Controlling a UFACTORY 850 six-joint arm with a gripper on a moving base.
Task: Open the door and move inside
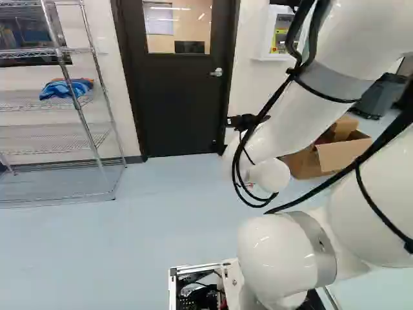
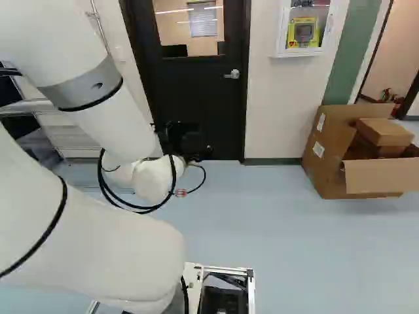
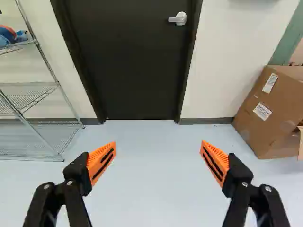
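Standing shut in its frame at the far wall, the dark door (image 1: 177,103) shows above the middle of the left base view, with a window (image 1: 177,27) in its upper part and a silver lever handle (image 1: 217,72) close to its right edge. To the left of it I can see a wire shelf unit (image 1: 51,137) carrying a bundle of blue and orange cloth (image 1: 66,88). The white arm (image 1: 284,116) reaches across the right side, nearer to me than the open cardboard box (image 1: 345,157) on the floor. In the right base view, the same door is beyond the arm, and the black gripper (image 2: 186,140) hangs in front of its lower part, below the level of the handle. Right of the door, a white cabinet (image 2: 283,29) on the wall holds a yellow device (image 2: 303,34), with a green strip (image 2: 350,49) of wall farther right; the box sits below them, a smaller carton (image 2: 385,133) in its mouth. In the wrist view, the jaws are spread wide, their orange pads (image 3: 102,161) facing one another well apart, with pale floor (image 3: 151,179) showing between them. The door rises straight ahead past that floor, its lever pointing toward the shelf side, well beyond the jaws. The shelf unit and the box flank it, one on each side.
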